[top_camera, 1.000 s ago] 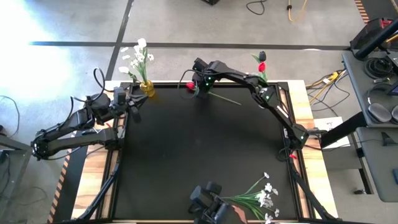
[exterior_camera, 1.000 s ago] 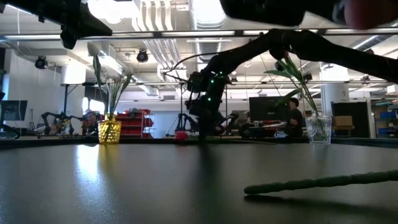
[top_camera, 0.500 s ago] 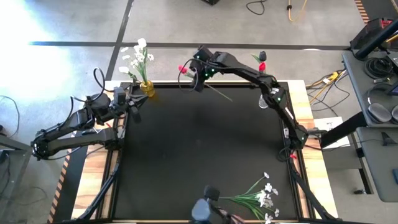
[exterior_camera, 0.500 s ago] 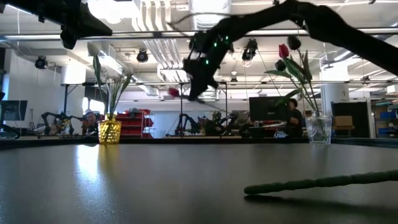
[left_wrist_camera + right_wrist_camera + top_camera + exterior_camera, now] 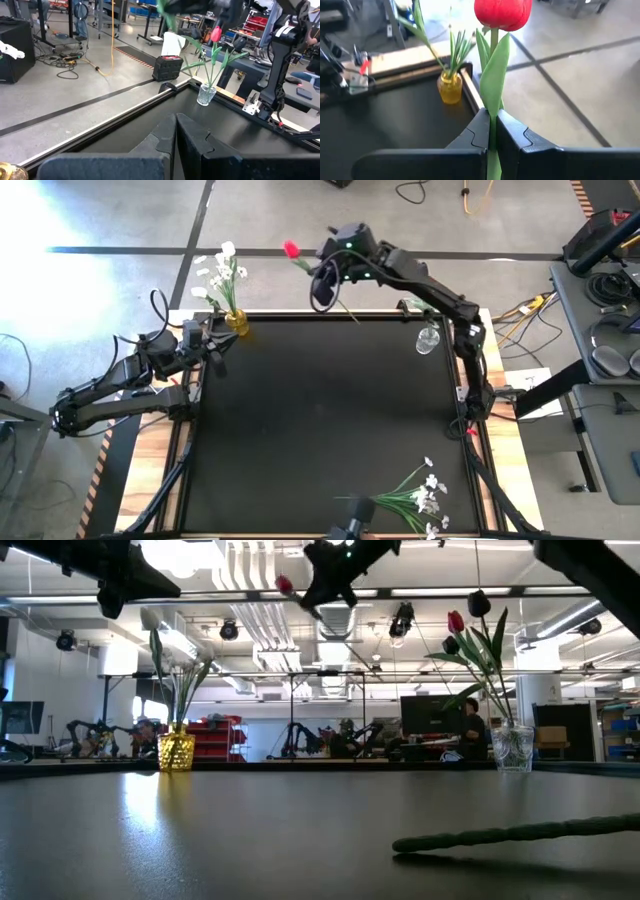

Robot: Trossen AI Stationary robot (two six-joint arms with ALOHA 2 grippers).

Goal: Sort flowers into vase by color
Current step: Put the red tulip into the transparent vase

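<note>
Item 1: right gripper [image 5: 322,283], raised high above the table's far edge. Jaws clamped on the thin green stem of a red tulip-headed artificial flower [image 5: 502,11]; the right wrist view shows the stem pinched between the 2 dark fingers, head upright, leaves along the stem. In the high view the red head [image 5: 291,249] points out past the table edge and the stem trails back toward the mat.

Item 2: left gripper [image 5: 175,145], parked at the table's left side near the yellow vase. Jaws closed together, holding nothing.

Item 3: small yellow textured glass vase [image 5: 237,322], far-left corner, holding a spray of white blossoms [image 5: 218,272].

Item 4: clear glass vase [image 5: 429,339], far-right side, holding a red and a dark tulip [image 5: 470,625].

Item 5: leafy green sprays with tiny white blossoms [image 5: 418,491], lying flat at the near edge, not yet sorted.

Handling note: the red flower likely belongs in the clear vase with the other tulips. Carry it across with the stem hanging vertical, bring the stem's foot over the vase mouth before descending, approach clear of the standing tulips, and release only once the stem is well inside.
</note>
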